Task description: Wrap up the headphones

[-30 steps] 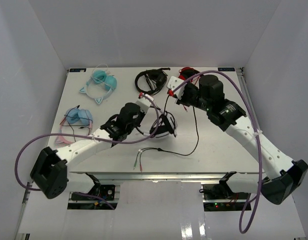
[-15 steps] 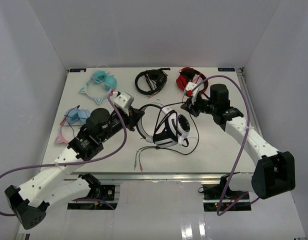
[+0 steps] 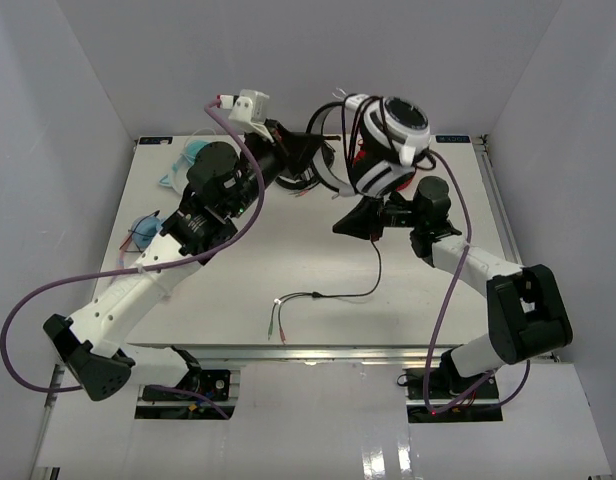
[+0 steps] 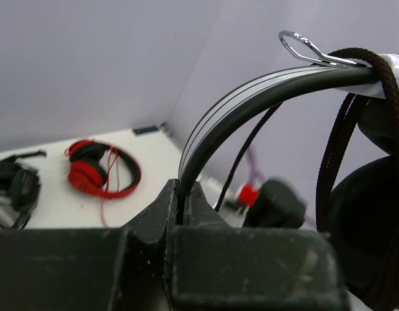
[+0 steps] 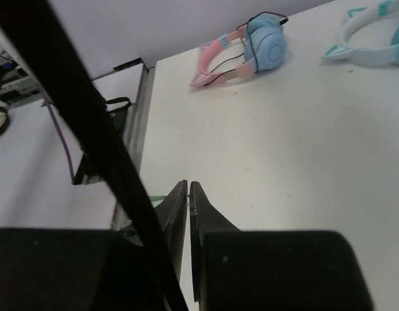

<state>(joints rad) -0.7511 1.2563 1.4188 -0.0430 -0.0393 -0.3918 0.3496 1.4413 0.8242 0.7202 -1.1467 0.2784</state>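
Five headsets are in sight, along with two arms, each with one claw. The headphones (image 3: 393,130), white cups on a black band, hang in the air above the far half of the tabletop (image 3: 238,270). The left claw (image 3: 304,157) holds them there. Their thin black cable (image 3: 376,270) drops to the surface, and its split plugs (image 3: 278,318) lie near the front edge.

The other four headsets all rest on the tabletop. In the overhead view, a teal cat-ear pair (image 3: 188,158) lies at the far left and a pink-and-blue pair (image 3: 148,232) lies nearer on the left. A black pair (image 3: 306,172) and a red pair (image 4: 99,170) are partly hidden behind the lifted headphones and the arms.

The left wrist camera shows what the overhead view cannot: the left claw's jaws are clamped tight on the headband (image 4: 251,97). The red pair lies in full view beyond it.

The right claw (image 3: 346,225) sits low beneath the headphones. Its own camera shows the fingertips (image 5: 181,194) pressed almost together with nothing between them. A black strand crosses close to the lens beside them. The pink-and-blue and teal pairs show clearly in the background.
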